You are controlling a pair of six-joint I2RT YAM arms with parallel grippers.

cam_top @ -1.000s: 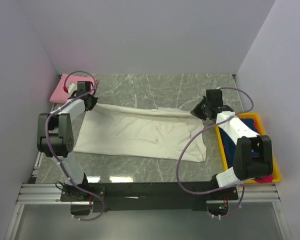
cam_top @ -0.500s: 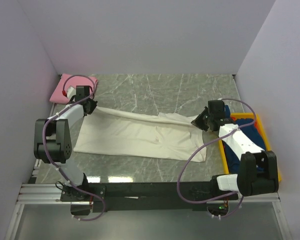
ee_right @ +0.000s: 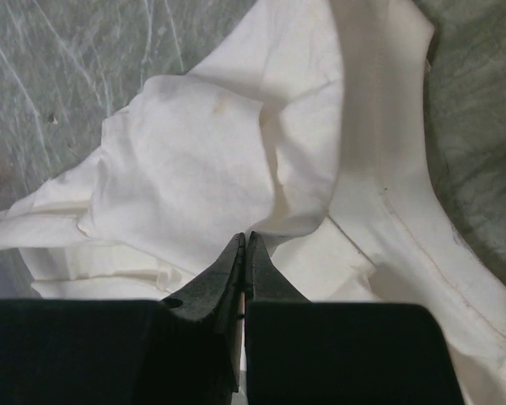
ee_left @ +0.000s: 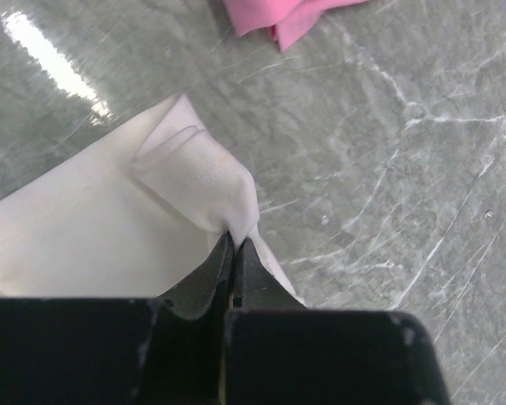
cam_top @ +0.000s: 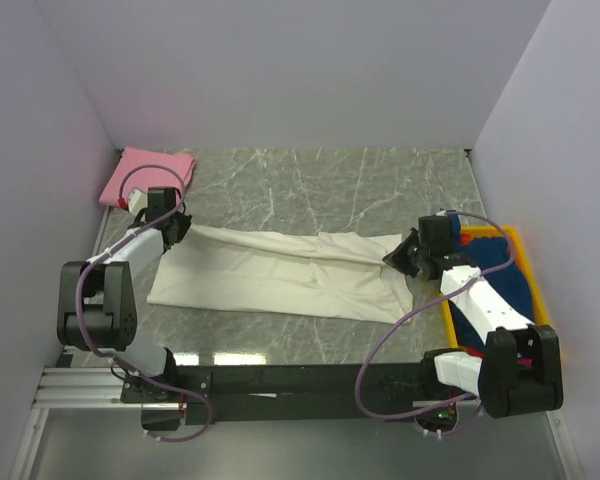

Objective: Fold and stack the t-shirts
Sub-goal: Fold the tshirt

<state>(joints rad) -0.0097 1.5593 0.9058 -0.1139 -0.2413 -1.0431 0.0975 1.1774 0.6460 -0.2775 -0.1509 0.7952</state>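
A cream-white t-shirt [cam_top: 280, 275] lies spread across the middle of the marble table, its far edge lifted and folded toward me. My left gripper [cam_top: 183, 225] is shut on the shirt's far left corner [ee_left: 223, 190]. My right gripper [cam_top: 398, 254] is shut on the shirt's far right part [ee_right: 202, 160]. A folded pink t-shirt [cam_top: 148, 172] lies at the far left corner, also in the left wrist view [ee_left: 278, 13]. A dark blue t-shirt [cam_top: 500, 285] lies in the yellow bin, partly hidden by my right arm.
The yellow plastic bin [cam_top: 525, 262] stands at the right edge of the table. White walls close the table at the back and both sides. Bare marble [cam_top: 320, 185] shows behind the cream shirt.
Both grippers have moved toward me with the shirt's far edge, folding it over the near part. The shirt looks narrower from front to back.
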